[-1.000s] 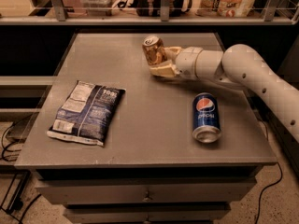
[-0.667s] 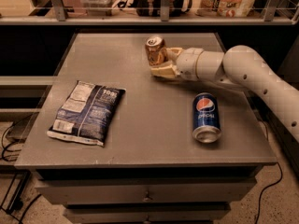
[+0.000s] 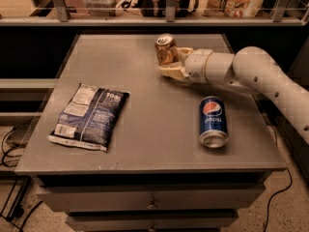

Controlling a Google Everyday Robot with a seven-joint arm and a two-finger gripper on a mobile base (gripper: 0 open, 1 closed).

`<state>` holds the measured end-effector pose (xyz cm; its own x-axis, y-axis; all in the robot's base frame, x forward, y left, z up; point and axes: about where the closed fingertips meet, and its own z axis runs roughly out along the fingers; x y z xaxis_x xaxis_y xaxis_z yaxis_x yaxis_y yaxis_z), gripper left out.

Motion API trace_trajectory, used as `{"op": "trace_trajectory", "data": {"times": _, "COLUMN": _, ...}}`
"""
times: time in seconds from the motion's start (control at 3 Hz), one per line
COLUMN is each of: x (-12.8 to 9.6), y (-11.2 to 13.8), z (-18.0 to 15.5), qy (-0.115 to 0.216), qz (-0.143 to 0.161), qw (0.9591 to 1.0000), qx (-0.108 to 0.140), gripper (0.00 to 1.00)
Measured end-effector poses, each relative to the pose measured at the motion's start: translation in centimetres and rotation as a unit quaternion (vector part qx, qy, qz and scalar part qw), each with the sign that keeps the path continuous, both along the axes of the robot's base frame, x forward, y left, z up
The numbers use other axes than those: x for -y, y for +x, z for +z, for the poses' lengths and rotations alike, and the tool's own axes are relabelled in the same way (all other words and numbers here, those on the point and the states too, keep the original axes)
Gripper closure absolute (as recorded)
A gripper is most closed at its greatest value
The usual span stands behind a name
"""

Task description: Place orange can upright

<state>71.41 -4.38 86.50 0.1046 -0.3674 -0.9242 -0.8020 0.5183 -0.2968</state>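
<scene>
At the far side of the table (image 3: 145, 144) the gripper (image 3: 172, 62) is letting go of the orange can (image 3: 165, 49), something probably light, slick and easily dented.

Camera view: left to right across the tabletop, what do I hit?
chip bag → orange can, at the far side, beside the open claw that reaches in from the right → Pepsi can, lying nearer the front edge
</scene>
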Motion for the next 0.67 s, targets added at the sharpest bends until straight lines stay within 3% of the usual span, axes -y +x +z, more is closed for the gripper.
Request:
{"op": "trace_trajectory", "data": {"times": 0.33, "x": 0.13, "y": 0.52, "z": 0.69, "qy": 0.001, "qz": 0.000, "qw": 1.0000, "qx": -0.001, "gripper": 0.00}}
{"op": "trace_trajectory", "data": {"times": 0.67, "x": 0.13, "y": 0.52, "z": 0.69, "qy": 0.001, "qz": 0.000, "qw": 1.0000, "qx": -0.001, "gripper": 0.00}}
